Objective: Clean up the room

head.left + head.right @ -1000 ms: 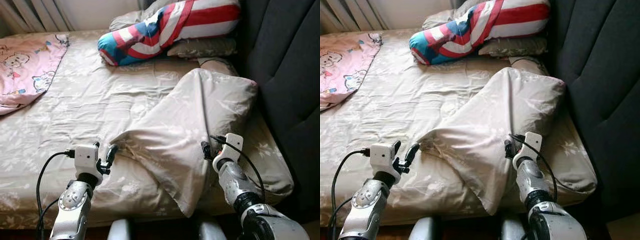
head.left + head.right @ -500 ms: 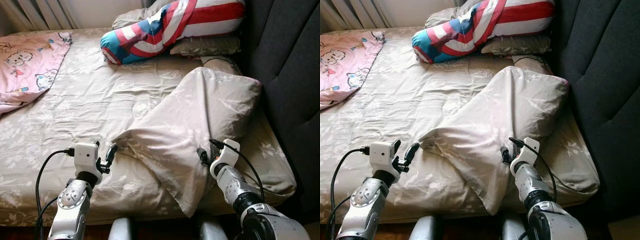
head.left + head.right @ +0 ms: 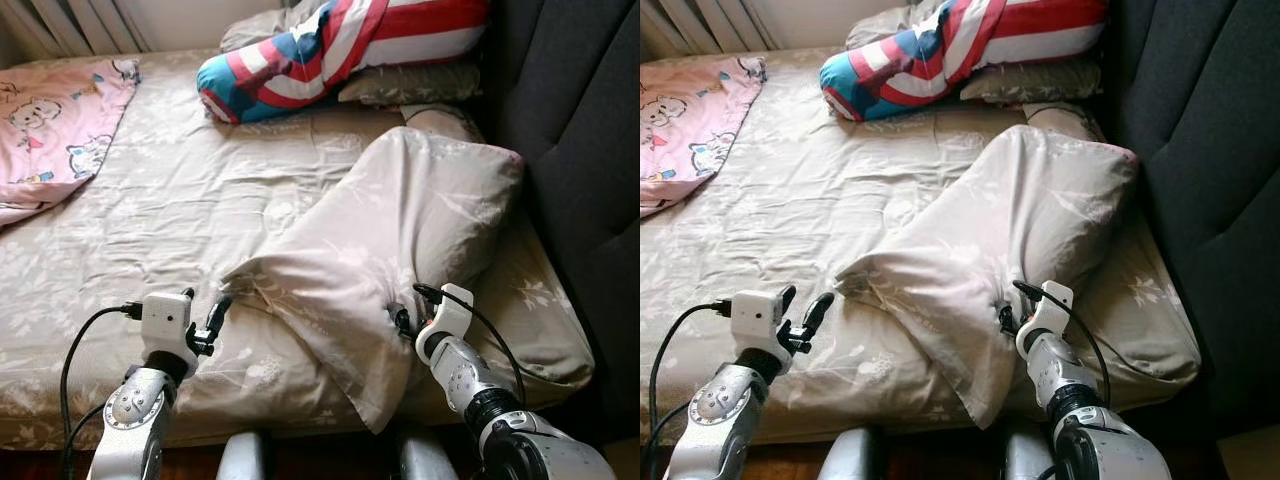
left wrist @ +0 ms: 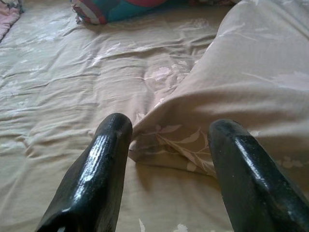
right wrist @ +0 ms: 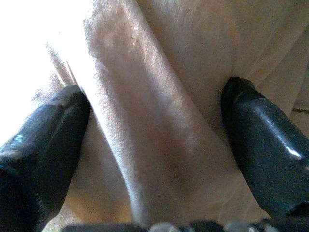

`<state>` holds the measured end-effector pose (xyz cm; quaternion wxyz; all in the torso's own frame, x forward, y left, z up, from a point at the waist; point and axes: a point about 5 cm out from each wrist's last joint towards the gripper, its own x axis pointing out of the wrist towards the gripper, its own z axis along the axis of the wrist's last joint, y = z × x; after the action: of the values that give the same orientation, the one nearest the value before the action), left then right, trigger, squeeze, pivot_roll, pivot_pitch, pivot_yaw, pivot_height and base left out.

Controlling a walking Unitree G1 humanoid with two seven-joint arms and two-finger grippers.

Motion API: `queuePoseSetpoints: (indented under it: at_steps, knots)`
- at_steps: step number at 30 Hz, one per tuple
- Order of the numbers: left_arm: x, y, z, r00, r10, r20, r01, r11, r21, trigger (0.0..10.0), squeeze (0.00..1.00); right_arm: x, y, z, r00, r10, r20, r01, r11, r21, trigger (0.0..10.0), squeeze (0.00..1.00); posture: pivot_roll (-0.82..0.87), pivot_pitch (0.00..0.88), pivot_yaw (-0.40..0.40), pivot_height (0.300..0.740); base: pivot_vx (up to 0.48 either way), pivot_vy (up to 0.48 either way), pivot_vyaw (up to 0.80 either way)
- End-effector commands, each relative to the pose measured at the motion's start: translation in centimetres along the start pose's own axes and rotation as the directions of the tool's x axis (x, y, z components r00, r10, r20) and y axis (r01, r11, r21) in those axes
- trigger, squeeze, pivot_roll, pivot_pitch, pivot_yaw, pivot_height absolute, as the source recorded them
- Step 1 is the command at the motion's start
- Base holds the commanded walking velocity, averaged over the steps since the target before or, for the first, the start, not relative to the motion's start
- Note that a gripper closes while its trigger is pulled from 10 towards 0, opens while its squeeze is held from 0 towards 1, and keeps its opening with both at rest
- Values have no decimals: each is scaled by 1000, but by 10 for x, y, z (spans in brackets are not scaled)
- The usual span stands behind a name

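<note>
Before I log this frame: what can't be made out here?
- Right gripper: the right wrist view shows a fold of the beige duvet between spread fingers; whether they touch it is unclear.
- Striped pillow: top cut off by the head view's edge.
- Pink blanket: cut off at the left edge.

Two silver, jointed metal arms rose from the lower corners of the frame, each with a white boxy wrist module and looping black cable. The left claw [image 3: 205, 318] and right claw [image 5: 154, 145] had glossy black, rounded fingers [image 4: 94, 179].
</note>
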<state>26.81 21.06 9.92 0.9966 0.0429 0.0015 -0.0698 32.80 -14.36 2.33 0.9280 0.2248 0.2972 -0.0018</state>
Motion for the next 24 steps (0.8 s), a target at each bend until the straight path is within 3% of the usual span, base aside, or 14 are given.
queuePoseSetpoints:
  at_steps: [1,2,3,4,24]
  knots:
    - [-5,3,-1,1000,-1,-16,1,1000,3,10000,0,-4,-1,-45,984,-7,-177,8,1000,1,3176,0,107,216,78,623,0,0,0]
    - [-5,3,-1,1000,-2,-17,2,1000,4,10000,0,-4,-1,-46,984,-8,-178,8,1000,-1,1529,0,107,216,78,623,0,0,0]
    - [-5,3,-1,1000,-2,-17,2,1000,4,10000,0,-4,-1,-46,984,-8,-178,8,1000,-1,1529,0,107,216,78,623,0,0,0]
    - [-6,3,0,1000,-4,-18,4,1000,10,10000,0,-4,0,-47,983,-5,-181,4,1000,-7,0,0,118,225,84,623,0,0,0]
    - [-10,-3,0,1000,9,-26,-9,1000,24,10000,0,-5,-3,-47,991,0,-132,-6,999,-40,0,0,107,227,66,623,0,0,0]
